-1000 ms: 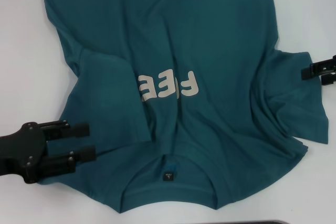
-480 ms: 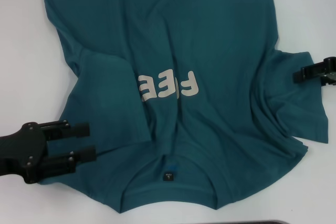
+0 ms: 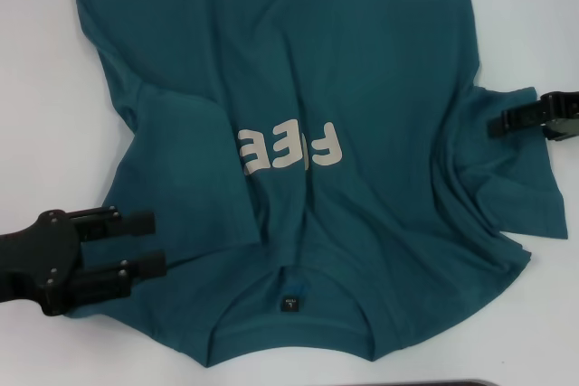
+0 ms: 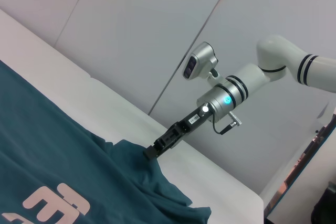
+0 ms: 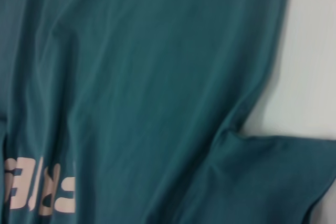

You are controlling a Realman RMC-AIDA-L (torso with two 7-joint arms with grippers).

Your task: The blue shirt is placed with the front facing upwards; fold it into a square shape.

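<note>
1. Head view: the dark teal-blue short-sleeved cotton shirt [image 3: 344, 88] lies spread on the white bench [image 3: 41, 88], chest side up, its cream lettering [image 3: 291, 149] reading upside down and its round neck with a small dark label [image 3: 289, 303] nearest the robot.
2. One sleeve on the robot's left is folded in over the chest and covers part of the lettering.
3. The left end effector [image 3: 149, 243] is raised at the robot's left, over the shoulder edge of the shirt; its two black fingers [image 3: 127, 223] are spread apart with only a strip of cloth showing between them, and nothing is gripped.
4. The right end effector [image 3: 503, 124] reaches in from the robot's right onto the other sleeve [image 3: 516, 187].
5. Left wrist view: that right end effector [image 4: 152, 152] meets a raised peak of cloth at the sleeve; whether its fingers are closed on the fabric cannot be told.
6. Right wrist view: only wrinkled shirt cloth [image 5: 157, 77] and bare bench [image 5: 310, 51].
</note>
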